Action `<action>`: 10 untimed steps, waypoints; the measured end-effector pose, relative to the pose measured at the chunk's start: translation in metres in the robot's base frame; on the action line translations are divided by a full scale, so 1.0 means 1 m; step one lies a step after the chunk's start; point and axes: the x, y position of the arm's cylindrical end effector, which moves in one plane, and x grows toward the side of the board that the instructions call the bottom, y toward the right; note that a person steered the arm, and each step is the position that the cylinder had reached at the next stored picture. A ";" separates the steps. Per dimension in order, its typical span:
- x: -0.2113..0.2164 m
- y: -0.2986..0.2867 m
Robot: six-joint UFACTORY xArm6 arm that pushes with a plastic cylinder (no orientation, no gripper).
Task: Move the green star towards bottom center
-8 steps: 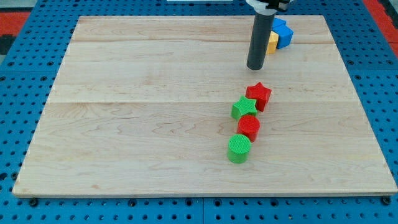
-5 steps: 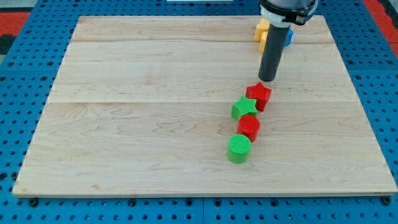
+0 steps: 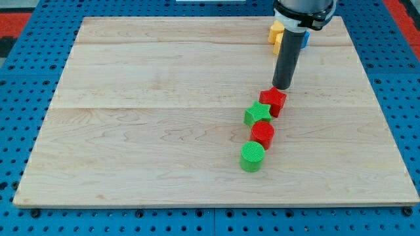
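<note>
The green star [image 3: 257, 113] lies right of the board's middle, touching the red star [image 3: 273, 101] at its upper right and the red cylinder [image 3: 263, 134] just below it. A green cylinder [image 3: 252, 157] stands below the red cylinder. My tip [image 3: 282, 87] is just above the red star, at or very near its top edge, up and to the right of the green star.
A yellow block [image 3: 276, 32] and a blue block [image 3: 304, 37] sit at the board's top right, partly hidden behind the rod. The wooden board [image 3: 131, 131] rests on a blue pegboard.
My tip moved to the right and down, from well above the red star to just over its top edge. The blocks have not moved.
</note>
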 end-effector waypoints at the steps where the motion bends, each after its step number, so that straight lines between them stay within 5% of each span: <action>1: -0.001 0.014; 3: -0.020 0.076; 5: 0.019 0.125; 8: 0.082 -0.071; 10: 0.080 -0.104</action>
